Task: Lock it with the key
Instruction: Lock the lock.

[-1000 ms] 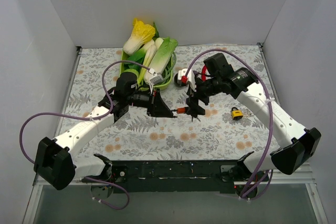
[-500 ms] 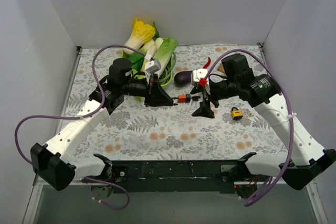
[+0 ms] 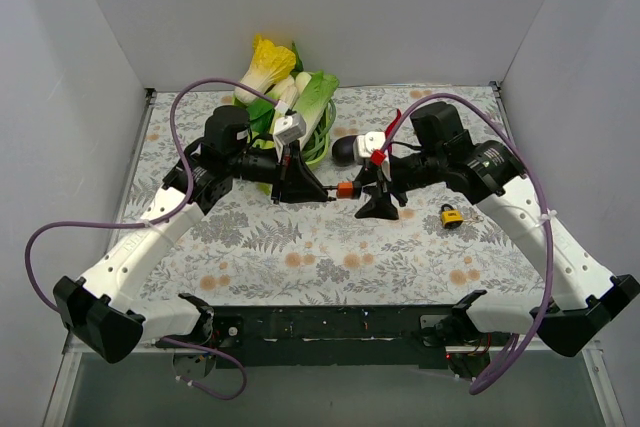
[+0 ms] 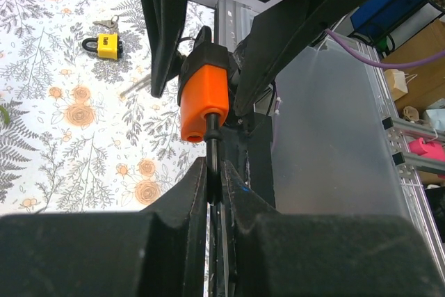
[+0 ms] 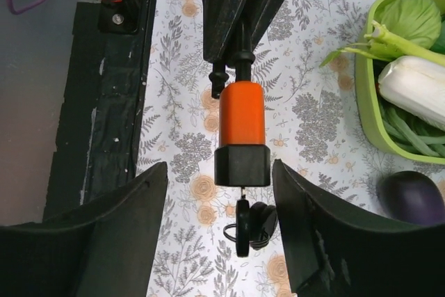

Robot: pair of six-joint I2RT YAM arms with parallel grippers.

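Overhead, the left gripper (image 3: 318, 190) holds one orange lock (image 3: 345, 189) above the bench (image 3: 300, 257), with one yellow padlock (image 3: 451, 215) lying well apart. Its wrist camera shows the jaws pinched on the lock's thin black rod. Opposite, the right gripper (image 5: 219, 168) stands apart astride the lock, one key (image 5: 243, 231) at its black end, and a basket (image 5: 368, 123) and an eggplant (image 5: 411, 198) beyond.

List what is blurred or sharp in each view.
Left wrist view: left gripper's fingers blurred up close, orange cylinder sharp. Right wrist view: right gripper's fingers soft-edged, tablecloth crisp. Top view: even light, faint shadows, no glare.
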